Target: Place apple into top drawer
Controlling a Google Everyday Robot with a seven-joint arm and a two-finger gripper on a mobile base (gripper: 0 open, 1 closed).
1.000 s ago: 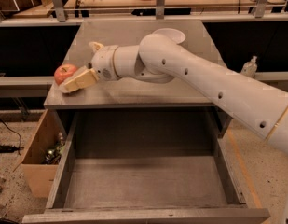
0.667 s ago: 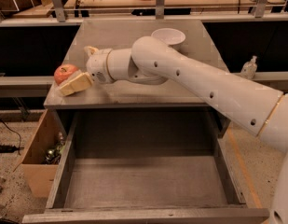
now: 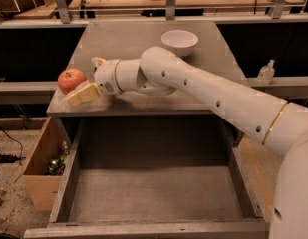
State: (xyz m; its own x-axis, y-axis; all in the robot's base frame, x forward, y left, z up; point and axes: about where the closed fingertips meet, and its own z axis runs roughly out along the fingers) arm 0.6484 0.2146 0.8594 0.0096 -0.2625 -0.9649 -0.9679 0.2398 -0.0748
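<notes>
The red-orange apple (image 3: 70, 78) sits at the front left corner of the grey cabinet top (image 3: 128, 39). My gripper (image 3: 81, 80) is right beside it on its right, open. The near tan finger (image 3: 83, 93) lies along the apple's front side and the far finger (image 3: 97, 61) stands behind it. The apple rests on the surface, partly between the fingers. The top drawer (image 3: 64, 183) is pulled fully out below the cabinet top, and nothing shows inside it.
A white bowl (image 3: 179, 41) stands at the back right of the cabinet top. A brown cardboard box (image 3: 41, 168) with clutter sits on the floor left of the drawer. A small clear bottle (image 3: 265, 72) stands on a ledge at the right.
My arm has shifted a little to the left and the gripper has closed in on the apple. The apple and the drawer have not moved.
</notes>
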